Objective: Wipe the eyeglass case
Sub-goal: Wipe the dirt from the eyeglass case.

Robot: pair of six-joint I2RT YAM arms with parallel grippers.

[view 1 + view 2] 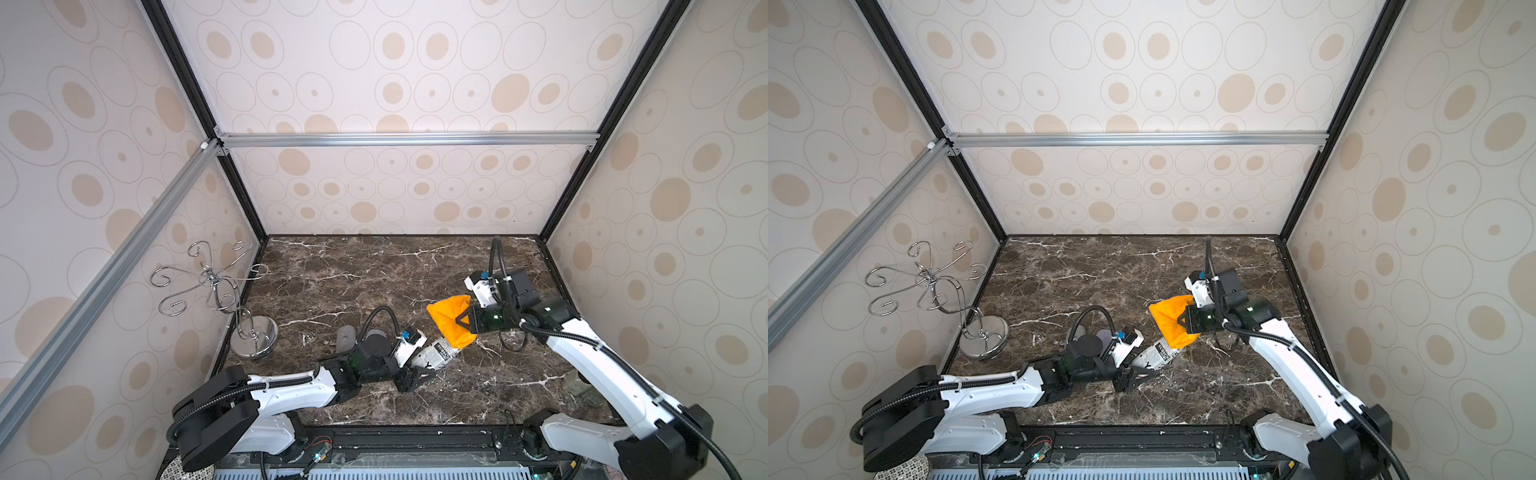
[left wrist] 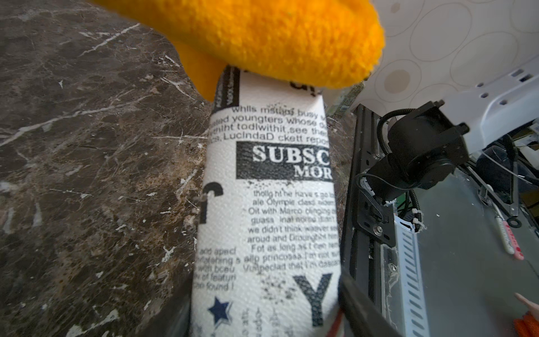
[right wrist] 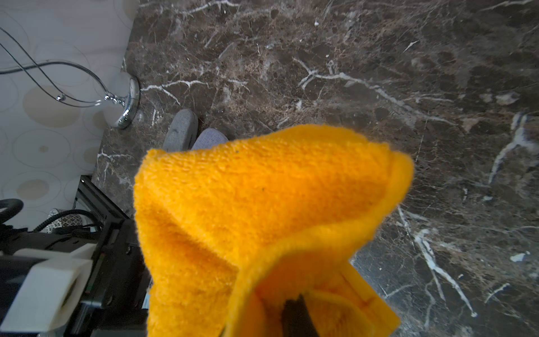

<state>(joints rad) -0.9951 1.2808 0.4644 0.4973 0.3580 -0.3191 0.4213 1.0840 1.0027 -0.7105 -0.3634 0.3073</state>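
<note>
The left tool is clamped on the near end of the eyeglass case, at the front middle of the worktop; the right tool is clamped on the orange cloth, which overlies the case's far end. Wiping is judged begun, most of the printed surface remaining. The worktop is dark veined marble, walled by oval-patterned panels.

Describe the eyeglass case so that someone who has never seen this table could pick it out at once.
On the dark marble tabletop, look near the front middle. There the left gripper holds one end of the eyeglass case, its other end under the orange cloth. It alone is white with black newspaper print; the two grey items nearby are plain.
</note>
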